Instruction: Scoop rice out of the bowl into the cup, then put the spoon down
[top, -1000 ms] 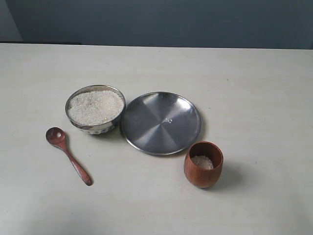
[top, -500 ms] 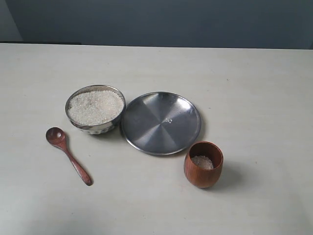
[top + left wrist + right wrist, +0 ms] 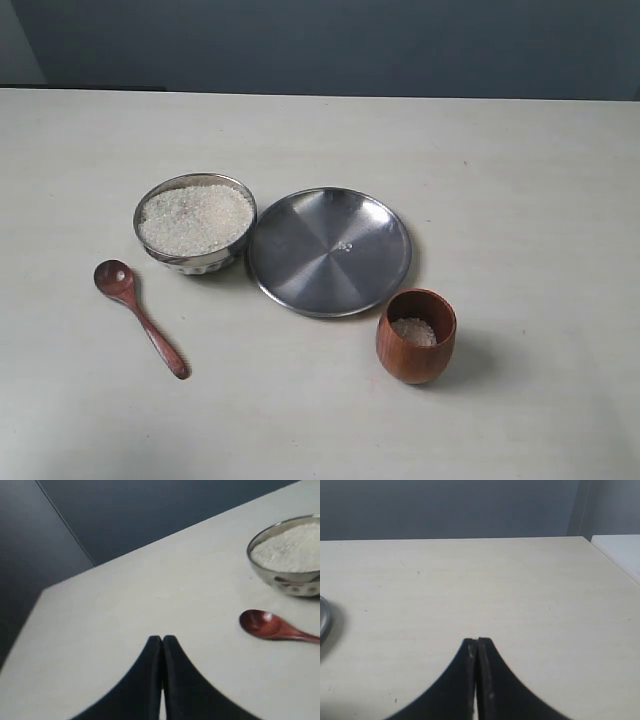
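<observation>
1. The wooden spoon [image 3: 140, 320] lies flat on the counter [image 3: 520, 200], free of any grip. Its head is just beside the steel bowl [image 3: 200, 265] and its handle angles away from the bowl.
2. The left jaws are pressed together and empty, near the spoon's head; the right jaws are likewise closed on nothing, over bare counter.
3. The rice [image 3: 195, 218] heaps the bowl, and the wooden cup [image 3: 410, 365] holds a little, so the job looks done. For another scoop, the left jaws should open wide first, then pinch the handle mid-length.
4. The path to the cup crosses the steel plate [image 3: 300, 260], which is empty — carry the head level and tip only over the cup's mouth.
</observation>
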{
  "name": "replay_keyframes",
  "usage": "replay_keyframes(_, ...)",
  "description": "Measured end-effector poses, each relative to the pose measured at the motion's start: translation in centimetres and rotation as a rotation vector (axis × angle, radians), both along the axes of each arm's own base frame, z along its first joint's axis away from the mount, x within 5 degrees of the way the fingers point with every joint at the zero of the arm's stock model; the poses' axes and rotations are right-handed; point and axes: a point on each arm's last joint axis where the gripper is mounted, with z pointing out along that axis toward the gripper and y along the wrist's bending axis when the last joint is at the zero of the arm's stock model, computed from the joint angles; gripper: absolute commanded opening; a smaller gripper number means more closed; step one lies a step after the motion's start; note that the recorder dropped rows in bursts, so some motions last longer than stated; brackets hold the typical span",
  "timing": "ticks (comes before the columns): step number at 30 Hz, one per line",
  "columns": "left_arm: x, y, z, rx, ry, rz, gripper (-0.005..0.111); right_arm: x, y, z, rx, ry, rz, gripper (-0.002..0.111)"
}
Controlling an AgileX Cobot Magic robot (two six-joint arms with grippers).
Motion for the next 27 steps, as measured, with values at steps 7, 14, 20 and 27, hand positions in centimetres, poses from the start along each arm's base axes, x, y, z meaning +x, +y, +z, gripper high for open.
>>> replay_keyframes(7,0.1,0.1,0.7,0.174,-0.056,-0.018,0.000,0.0,0.0,0.0,0.000,0.000,0.000,0.000)
replay_keyframes(14,0.3,-1.0,3.1,-0.419,-0.388,-0.080,0.000,0.0,0.0,0.0,0.000,0.000,0.000,0.000)
replay_keyframes(20,0.0,-0.2,4.2,-0.841,-0.562,-0.017,0.000,0.0,0.0,0.0,0.000,0.000,0.000,0.000)
replay_keyframes(27,-0.2,0.3,4.7,-0.902,-0.642,-0.001,0.000,0.0,0.0,0.0,0.000,0.000,0.000,0.000)
